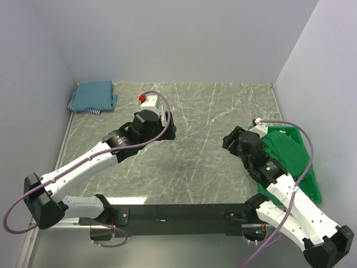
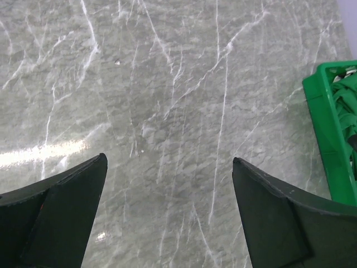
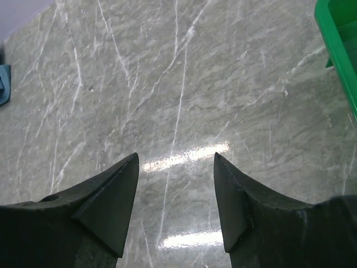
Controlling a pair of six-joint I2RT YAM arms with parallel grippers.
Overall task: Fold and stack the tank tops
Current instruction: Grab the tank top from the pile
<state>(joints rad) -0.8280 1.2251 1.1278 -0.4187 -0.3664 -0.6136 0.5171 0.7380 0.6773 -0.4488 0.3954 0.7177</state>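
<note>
at the far left corner of the marble table (image 1: pixel 212 106), top external view, a folded teal-blue tank top stack (image 1: pixel 93 95) lies squared up, a striped edge (image 1: pixel 89 111) showing under its near side. judged the finished pile, set clear of the working area. a small red and white fitting (image 1: pixel 148 100) sits on the left gripper. the green tank top (image 1: pixel 284 149) lies bunched in the green plastic tray (image 1: pixel 315 187) at the right edge, not yet folded. the left gripper (image 1: pixel 167 128) and right gripper (image 1: pixel 228 140) hang over bare marble, well apart, neither holding fabric. the right one is just beside the tray, judged better placed to fetch the next top.

left wrist view: the fingers (image 2: pixel 67 218) stand wide apart with nothing between them, only marble below. the tray's corner and a fold of green cloth show at the right edge.

right wrist view: the fingers (image 3: pixel 111 201) are parted to a moderate gap, empty. the tray's rim shows top right, a scrap of teal at the left edge.
</note>
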